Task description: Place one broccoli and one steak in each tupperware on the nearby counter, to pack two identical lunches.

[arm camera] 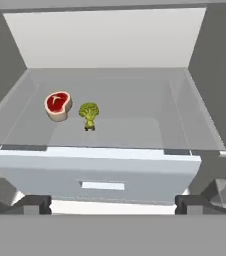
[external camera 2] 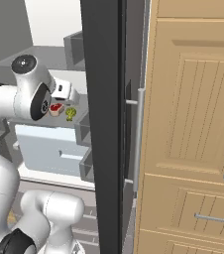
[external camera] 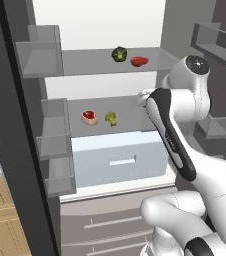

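Gripper (arm camera: 112,204) spread wide, empty, facing fridge shelf (arm camera: 135,127). Risk: steak (arm camera: 58,105) just beside broccoli (arm camera: 89,114); sloppy approach could knock neighbour away.

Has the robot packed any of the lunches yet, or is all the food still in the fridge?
Nothing looks packed. A steak and broccoli sit on the lower fridge shelf, and another broccoli and steak on the shelf above. The claw is open, holding nothing, facing the lower pair. All four pieces are left to carry to the containers.
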You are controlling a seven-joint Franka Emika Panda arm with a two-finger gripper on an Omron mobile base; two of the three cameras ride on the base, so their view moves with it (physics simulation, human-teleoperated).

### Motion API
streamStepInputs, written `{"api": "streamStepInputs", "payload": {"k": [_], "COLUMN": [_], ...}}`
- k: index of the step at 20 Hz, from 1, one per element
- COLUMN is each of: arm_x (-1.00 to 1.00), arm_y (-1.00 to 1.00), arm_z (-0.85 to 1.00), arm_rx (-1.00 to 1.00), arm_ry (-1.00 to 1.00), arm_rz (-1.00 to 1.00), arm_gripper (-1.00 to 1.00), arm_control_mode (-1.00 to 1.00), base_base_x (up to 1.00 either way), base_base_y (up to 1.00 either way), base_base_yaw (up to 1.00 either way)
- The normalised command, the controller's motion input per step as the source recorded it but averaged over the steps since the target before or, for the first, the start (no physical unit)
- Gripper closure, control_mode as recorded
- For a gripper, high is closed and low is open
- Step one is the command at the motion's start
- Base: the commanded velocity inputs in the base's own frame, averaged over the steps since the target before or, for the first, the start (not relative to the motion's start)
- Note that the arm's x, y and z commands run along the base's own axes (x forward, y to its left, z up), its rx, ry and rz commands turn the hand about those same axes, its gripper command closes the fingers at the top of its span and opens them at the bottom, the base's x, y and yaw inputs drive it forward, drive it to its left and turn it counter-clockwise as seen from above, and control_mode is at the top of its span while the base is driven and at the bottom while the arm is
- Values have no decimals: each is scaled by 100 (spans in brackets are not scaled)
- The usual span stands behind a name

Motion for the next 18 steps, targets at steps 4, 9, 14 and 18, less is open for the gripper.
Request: {"api": "streamStepInputs", "payload": {"k": [4,9,14,18], "arm_x": [0,2,1,14], "arm_y": [9,2,0,0], "arm_z": [46,50,33,4], "arm_rx": [0,0,0,0], "arm_ry": [-3,0,0,0], "arm_rz": [-9,-6,-3,-10], "arm_gripper": [-100,-100,-100,-100], "arm_control_mode": [-100,-100,-100,-100], "base_base_x": [0,0,0,0], "base_base_y": [0,0,0,0], "base_base_yaw": [0,0,0,0]}}
